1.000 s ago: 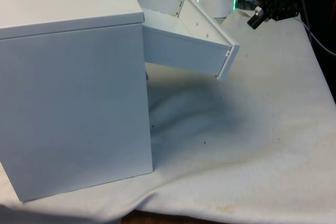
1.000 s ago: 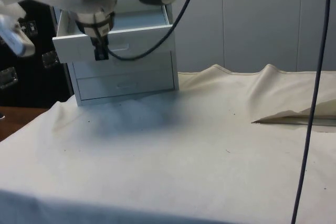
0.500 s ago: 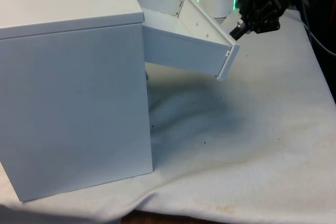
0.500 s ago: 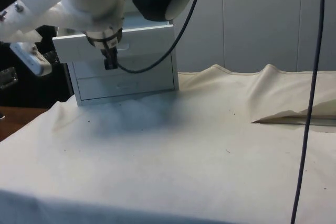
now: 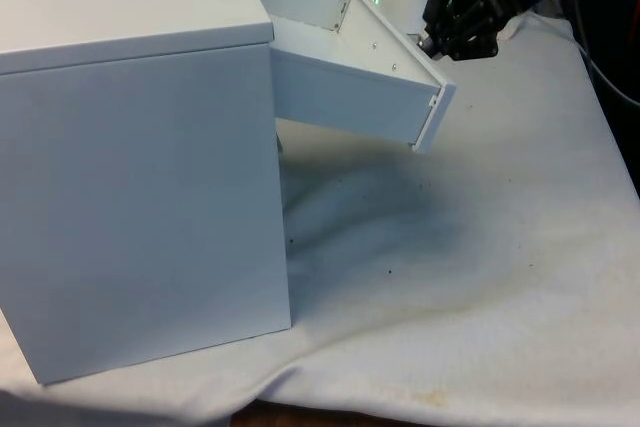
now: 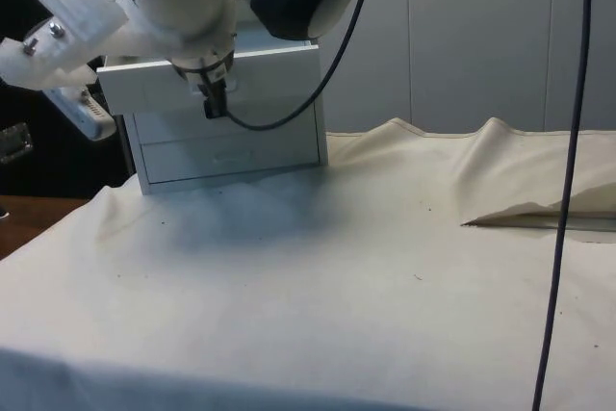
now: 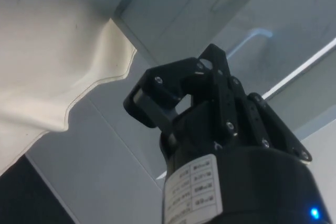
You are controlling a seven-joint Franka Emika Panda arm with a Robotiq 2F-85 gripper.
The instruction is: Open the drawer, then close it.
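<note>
Tool [image 5: 432, 44] now nearer the open drawer [image 5: 385, 87] front, upper right of the front view. Fingers together in the wrist view, nothing held; handle [image 7: 247, 40] visible there.

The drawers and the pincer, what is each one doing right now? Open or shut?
Top drawer: open, pulled far out of the chest.
Lower drawers: shut.
Pincer: at the top drawer's front panel, near the upper edge; holding nothing.
Cloth: spread over the table, wrinkled at the far side.
</note>
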